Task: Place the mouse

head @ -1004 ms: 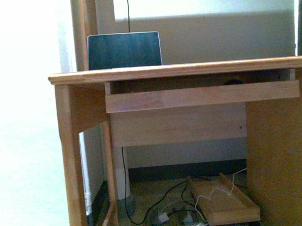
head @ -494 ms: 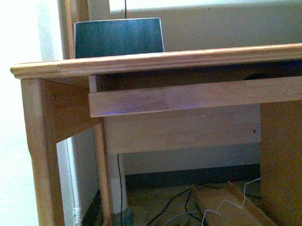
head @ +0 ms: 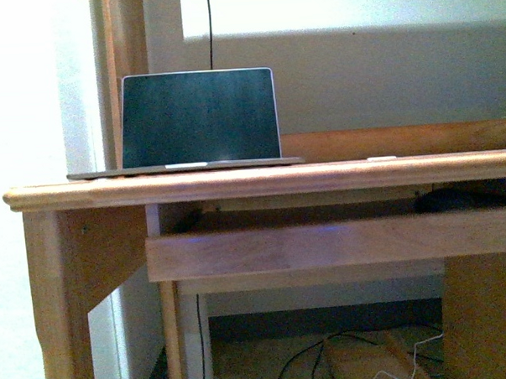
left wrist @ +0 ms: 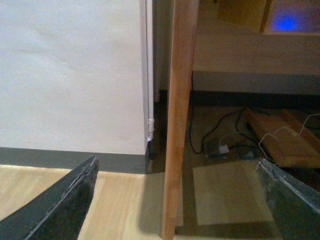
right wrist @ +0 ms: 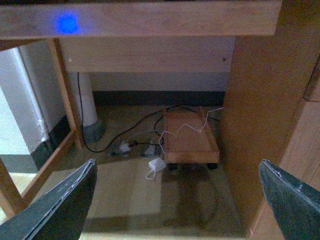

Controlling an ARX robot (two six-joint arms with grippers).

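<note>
**Mouse waits under the desk top as both arms hang low**

The mouse [head: 445, 199], a dark domed shape, sits on the pull-out shelf [head: 323, 245] under the wooden desk [head: 236, 183], far to the right. It is half hidden behind the shelf's front rail and lies in shadow. On the desk top an open laptop [head: 198, 116] stands at the left, and a small flat white object [head: 382, 158] lies to its right.

Neither arm shows in the front view. The wrist cameras show the left gripper [left wrist: 176, 162] and the right gripper [right wrist: 177, 162] with fingers spread wide and nothing between them. Both look down toward the floor. The left faces a desk leg [left wrist: 180, 115]. The right faces loose cables [right wrist: 145, 125] and a low wooden trolley [right wrist: 190, 137].

The pick-up appears not to have begun, and the right arm looks better placed for it. The gap between desk top and rail looks tight, so the gripper would need to rise to shelf level and go in flat, clear of both edges. The smooth dome may slip, so a grip low across its two sides should hold best. After that comes a lift clear of the rail before pulling back. The bare desk top right of the laptop, apart from the white object, looks a sensible spot to set it down.
</note>
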